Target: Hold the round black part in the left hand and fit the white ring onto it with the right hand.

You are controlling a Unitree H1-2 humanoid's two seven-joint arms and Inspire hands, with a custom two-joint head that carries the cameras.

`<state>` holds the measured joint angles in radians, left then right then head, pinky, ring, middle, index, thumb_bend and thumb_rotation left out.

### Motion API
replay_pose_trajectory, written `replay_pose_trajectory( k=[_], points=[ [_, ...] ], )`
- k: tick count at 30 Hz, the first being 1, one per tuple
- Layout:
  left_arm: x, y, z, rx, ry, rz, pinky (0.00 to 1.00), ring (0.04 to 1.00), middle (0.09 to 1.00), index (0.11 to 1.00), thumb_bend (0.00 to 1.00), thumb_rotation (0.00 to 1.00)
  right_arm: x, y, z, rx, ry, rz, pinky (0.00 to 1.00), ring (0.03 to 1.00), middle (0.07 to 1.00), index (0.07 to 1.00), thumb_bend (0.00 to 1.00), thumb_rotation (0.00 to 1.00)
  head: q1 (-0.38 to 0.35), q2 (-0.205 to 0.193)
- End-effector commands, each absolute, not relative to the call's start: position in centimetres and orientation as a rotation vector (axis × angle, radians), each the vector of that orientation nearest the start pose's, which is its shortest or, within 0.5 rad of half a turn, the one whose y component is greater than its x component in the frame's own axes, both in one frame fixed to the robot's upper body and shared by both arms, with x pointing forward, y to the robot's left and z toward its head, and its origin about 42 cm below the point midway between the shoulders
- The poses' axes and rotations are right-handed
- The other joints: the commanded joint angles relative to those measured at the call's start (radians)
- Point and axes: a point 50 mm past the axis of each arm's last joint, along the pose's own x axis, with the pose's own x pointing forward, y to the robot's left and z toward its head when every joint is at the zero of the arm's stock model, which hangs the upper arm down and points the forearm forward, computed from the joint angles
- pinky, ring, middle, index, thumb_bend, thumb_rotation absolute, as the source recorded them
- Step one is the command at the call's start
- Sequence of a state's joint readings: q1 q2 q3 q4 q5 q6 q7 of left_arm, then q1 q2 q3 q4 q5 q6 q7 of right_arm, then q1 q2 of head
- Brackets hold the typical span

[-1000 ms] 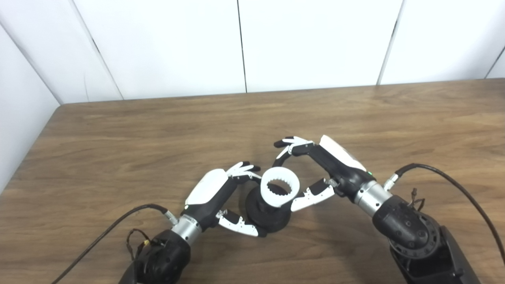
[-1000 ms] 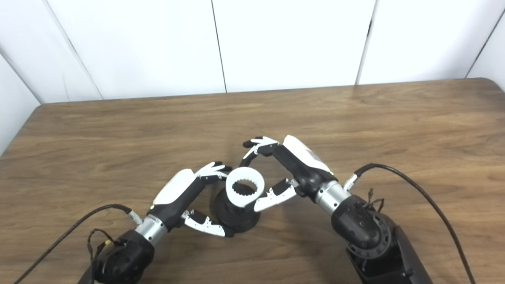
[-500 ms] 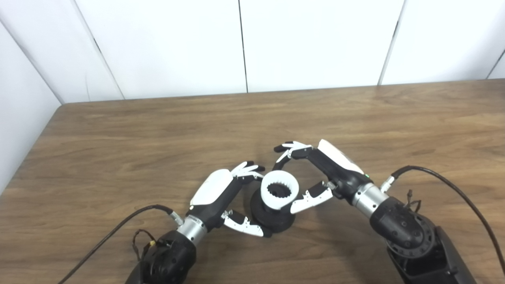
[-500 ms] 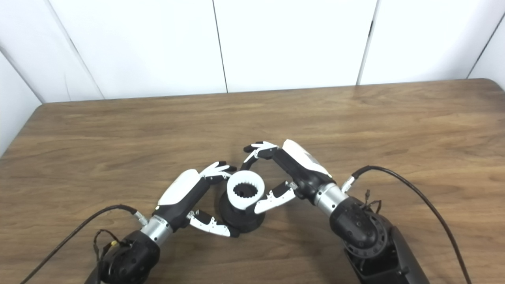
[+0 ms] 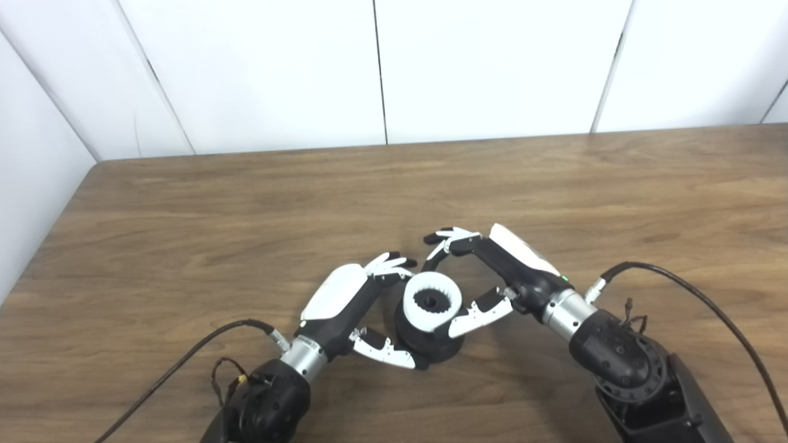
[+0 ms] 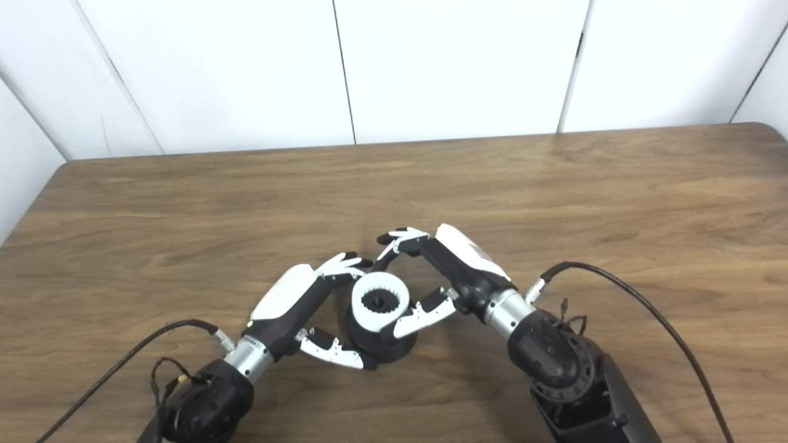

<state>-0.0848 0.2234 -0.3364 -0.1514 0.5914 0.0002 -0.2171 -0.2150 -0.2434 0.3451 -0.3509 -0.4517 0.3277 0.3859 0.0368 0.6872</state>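
Observation:
The round black part (image 5: pixel 440 347) stands on the wooden table (image 5: pixel 246 203) near its front edge. My left hand (image 5: pixel 354 307) is shut on it from the left, fingers behind it and thumb in front. The white ring (image 5: pixel 431 300), toothed on the inside, sits low on top of the black part, around its dark hub. My right hand (image 5: pixel 492 277) is shut on the ring from the right, thumb at its front edge and fingers curled over its far side. The same scene shows in the right eye view, with the ring (image 6: pixel 380 302) between both hands.
Black cables run from my left wrist (image 5: pixel 184 363) and my right wrist (image 5: pixel 695 295) over the table. The table's left edge (image 5: pixel 55 234) and a white panel wall (image 5: pixel 381 67) at the back bound the work area.
My right hand has lowered the white ring down onto the black part; the ring was tilted above it before and now sits level on it. Both hands shifted slightly.

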Motion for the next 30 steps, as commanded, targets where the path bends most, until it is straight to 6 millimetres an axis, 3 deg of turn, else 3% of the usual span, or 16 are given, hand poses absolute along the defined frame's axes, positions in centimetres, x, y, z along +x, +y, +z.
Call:
replay_pose_trajectory(
  k=[1,18,19,20,22,30],
  points=[
    [29.48,16.66,14.59,0.834,-0.243,-0.509,0.88,0.966,0.894,0.651,0.85,0.3,30.98,-15.7,22.06,-0.737,-0.255,0.555,0.84,0.95,0.863,0.491,0.52,0.15,0.003,0.002],
    [29.34,16.76,14.91,0.835,-0.253,-0.498,0.89,0.957,0.888,0.646,0.85,0.28,30.71,-15.24,21.58,-0.779,-0.252,0.597,0.81,0.937,0.857,0.493,0.52,0.15,0.005,0.012],
    [29.3,16.78,14.91,0.837,-0.25,-0.498,0.87,0.956,0.888,0.647,0.85,0.27,30.76,-15.26,21.54,-0.788,-0.25,0.6,0.81,0.934,0.857,0.519,0.61,0.17,0.006,0.012],
    [29.27,16.8,14.92,0.838,-0.247,-0.499,0.87,0.956,0.889,0.648,0.85,0.27,30.78,-15.27,21.51,-0.794,-0.248,0.602,0.8,0.931,0.856,0.569,0.77,0.22,0.006,0.012],
    [29.15,16.92,14.91,0.834,-0.238,-0.499,0.86,0.96,0.889,0.65,0.85,0.27,30.88,-15.28,21.51,-0.812,-0.243,0.607,0.79,0.929,0.856,0.624,0.91,0.26,0.008,0.013],
    [28.99,17.31,14.96,0.823,-0.218,-0.504,0.86,0.962,0.889,0.663,0.87,0.28,31.08,-15.52,21.73,-0.812,-0.216,0.625,0.8,0.941,0.868,0.673,0.98,0.28,0.009,0.017]
  ],
)
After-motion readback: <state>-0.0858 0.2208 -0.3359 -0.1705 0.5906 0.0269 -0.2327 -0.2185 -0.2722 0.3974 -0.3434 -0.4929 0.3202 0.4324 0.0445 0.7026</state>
